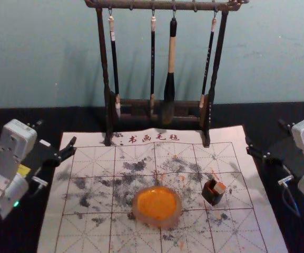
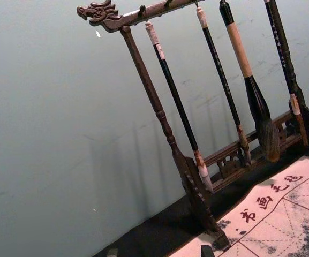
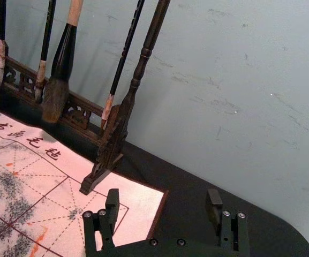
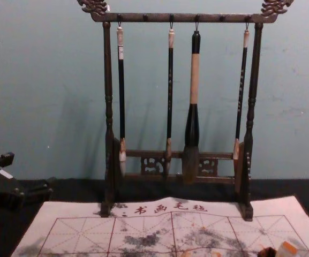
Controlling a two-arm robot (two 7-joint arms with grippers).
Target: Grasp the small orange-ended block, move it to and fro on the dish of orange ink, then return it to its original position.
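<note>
As neither claw has hold of anything, I judge the work to be at its first step: the grasp. Left edge of the mat: left gripper (image 1: 57, 132), grey-and-black, fingers spread, nothing between them; parked. Next, one dark carved-wood rack (image 1: 105, 68) at the back. Brushes on it: four. Three slim, black-handled brushes (image 1: 153, 58); one thick brush with a pale wood band (image 1: 172, 58). Under all this, one white felt mat (image 1: 94, 184), ruled in red, ink-blotted. On it, one round, pale-rimmed dish of orange ink (image 1: 157, 204). Just right of the dish, one small dark square pot (image 1: 212, 197). One small pale block with an orange end (image 1: 219, 187) sits tilted in its mouth, top poking out. Far right: right gripper (image 3: 163, 198), black, fingers wide apart, holding nothing. Nearest the block, so likely the worker. Next move: reach inward, line up with the block's slant, close without tipping the pot.
</note>
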